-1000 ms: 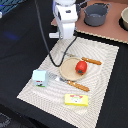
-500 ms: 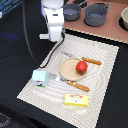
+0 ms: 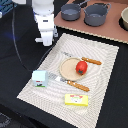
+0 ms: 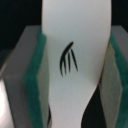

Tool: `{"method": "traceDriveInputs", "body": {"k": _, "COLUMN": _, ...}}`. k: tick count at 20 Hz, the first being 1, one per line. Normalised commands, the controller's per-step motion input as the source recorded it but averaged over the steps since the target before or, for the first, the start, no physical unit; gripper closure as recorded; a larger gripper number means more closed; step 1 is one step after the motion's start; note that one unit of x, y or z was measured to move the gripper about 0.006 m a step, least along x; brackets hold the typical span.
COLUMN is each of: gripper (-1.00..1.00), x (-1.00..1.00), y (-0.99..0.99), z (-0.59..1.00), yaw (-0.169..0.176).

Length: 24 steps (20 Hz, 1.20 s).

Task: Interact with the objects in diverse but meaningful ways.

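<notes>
In the wrist view, a slim white fish-shaped piece (image 4: 75,30) with black fin lines stands between the green pads (image 4: 36,80) of my gripper (image 4: 75,67), which is shut on it. In the exterior view the gripper (image 3: 46,39) is low over the black table, just beyond the far corner of the mat, on the exterior view's left; the fish cannot be made out there. A red tomato (image 3: 81,66) rests on the tan plate (image 3: 68,71). A white-and-green milk carton (image 3: 40,78) stands upright near the mat's edge. A flat yellow box (image 3: 76,100) lies at the mat's front.
Orange-handled cutlery (image 3: 92,61) and a second piece (image 3: 78,86) lie beside the plate on the beige mat (image 3: 107,80). Two grey pots (image 3: 70,11) (image 3: 96,14) and a bowl (image 3: 124,18) stand on the brown board behind. A black cable hangs from the arm.
The arm has moved steadily toward the exterior view's left, from above the plate's far side to beyond the mat's corner. The objects on the mat have not moved.
</notes>
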Motion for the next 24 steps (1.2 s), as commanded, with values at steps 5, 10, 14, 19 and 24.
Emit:
{"method": "traceDriveInputs", "body": {"k": 5, "gripper": -1.00, "x": -0.25, "y": 0.03, "z": -0.07, "yaw": 0.000}}
{"method": "traceDriveInputs", "body": {"k": 10, "gripper": -1.00, "x": -0.50, "y": 0.16, "z": 0.78, "yaw": 0.025}}
{"method": "traceDriveInputs", "body": {"k": 14, "gripper": -1.00, "x": -0.51, "y": 0.25, "z": 0.94, "yaw": 0.048}}
{"method": "traceDriveInputs", "body": {"k": 19, "gripper": -1.00, "x": -0.46, "y": 0.08, "z": 0.97, "yaw": 0.014}}
{"method": "traceDriveInputs", "body": {"k": 24, "gripper": -1.00, "x": 0.51, "y": -0.15, "z": 1.00, "yaw": -0.023}}
